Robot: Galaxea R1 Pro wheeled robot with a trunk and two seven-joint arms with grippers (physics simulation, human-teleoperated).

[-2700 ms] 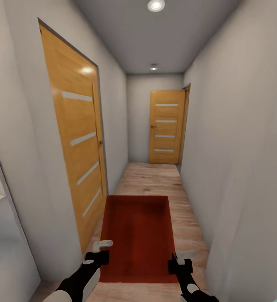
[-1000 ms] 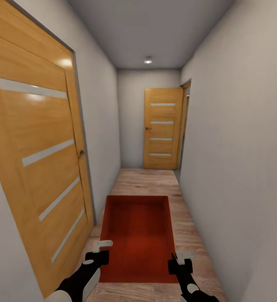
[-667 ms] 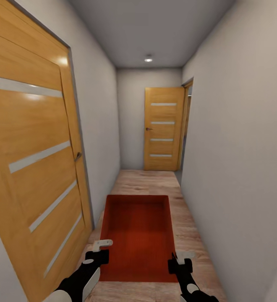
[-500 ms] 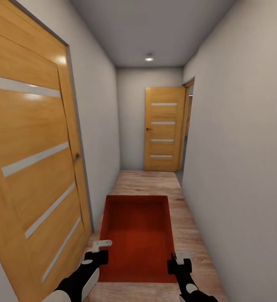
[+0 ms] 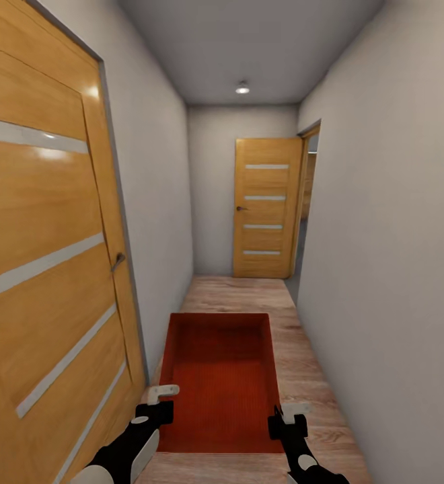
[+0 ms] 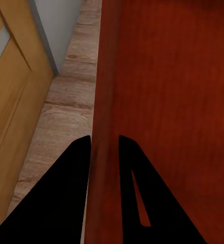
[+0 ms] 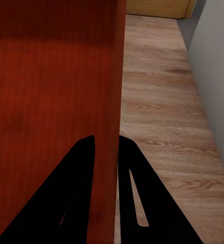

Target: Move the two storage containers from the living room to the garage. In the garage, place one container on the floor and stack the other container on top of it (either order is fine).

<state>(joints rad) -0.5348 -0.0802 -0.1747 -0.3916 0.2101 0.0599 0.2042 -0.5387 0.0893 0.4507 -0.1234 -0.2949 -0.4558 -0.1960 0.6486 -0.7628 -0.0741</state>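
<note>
I carry a red-orange open-top storage container (image 5: 218,376) in front of me, held above a light wood plank floor in a narrow hallway. My left gripper (image 5: 163,398) is shut on the container's left wall (image 6: 104,147), one finger on each side of it. At the opposite side my right gripper (image 5: 284,413) is shut on the right wall (image 7: 108,152) in the same way. The container (image 6: 173,101) looks empty inside (image 7: 46,91).
A large wooden door (image 5: 40,269) with pale stripes stands close on my left. Another wooden door (image 5: 266,208) closes the hallway's far end, with an open doorway (image 5: 308,202) beside it on the right. Grey walls (image 5: 390,269) run close on both sides.
The whole view has shifted as I rolled forward along the hallway: the left door now looms larger and the far door is nearer. The container and both grippers keep their hold.
</note>
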